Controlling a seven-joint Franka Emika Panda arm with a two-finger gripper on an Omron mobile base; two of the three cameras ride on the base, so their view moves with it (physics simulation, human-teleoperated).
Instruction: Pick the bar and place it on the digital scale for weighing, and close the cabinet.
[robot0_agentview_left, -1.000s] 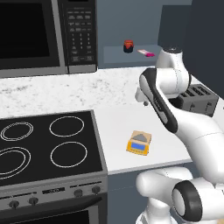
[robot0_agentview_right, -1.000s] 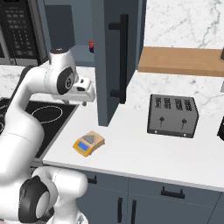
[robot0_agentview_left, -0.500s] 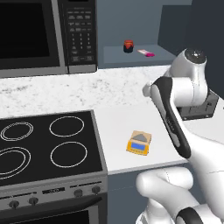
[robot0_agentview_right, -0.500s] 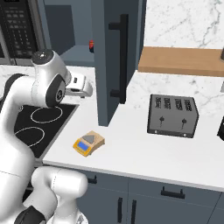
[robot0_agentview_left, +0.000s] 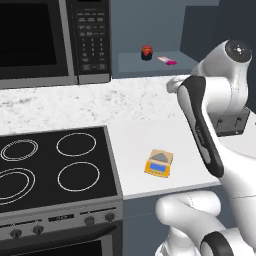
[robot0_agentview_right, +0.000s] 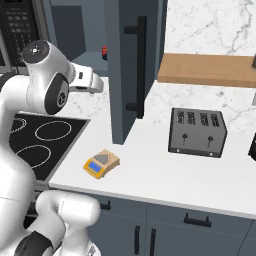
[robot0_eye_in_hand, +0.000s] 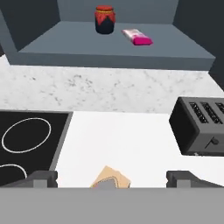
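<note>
The pink bar (robot0_eye_in_hand: 137, 37) lies flat on the open cabinet's shelf (robot0_eye_in_hand: 109, 54), just right of a small red-and-black jar (robot0_eye_in_hand: 105, 19); the bar (robot0_agentview_left: 166, 61) shows there in the left base view too. The yellow-orange scale (robot0_agentview_left: 159, 163) sits on the white counter near its front edge, also visible as scale (robot0_agentview_right: 101, 163) and scale (robot0_eye_in_hand: 110, 179). The cabinet door (robot0_agentview_right: 125, 75) with its black handle (robot0_agentview_right: 141, 60) stands swung open. My gripper (robot0_eye_in_hand: 111, 178) hovers above the counter, short of the shelf and facing it, open with nothing between its fingers.
A dark grey toaster (robot0_agentview_right: 196, 132) stands right of the open door. The black microwave (robot0_agentview_left: 45, 40) hangs at left over the stovetop (robot0_agentview_left: 50, 162). A wooden shelf (robot0_agentview_right: 205, 70) runs along the right wall. White counter lies between scale and toaster.
My arm has swung its upper joints over and the hand has risen a little toward the shelf. Bar, scale and cabinet door have not moved.
</note>
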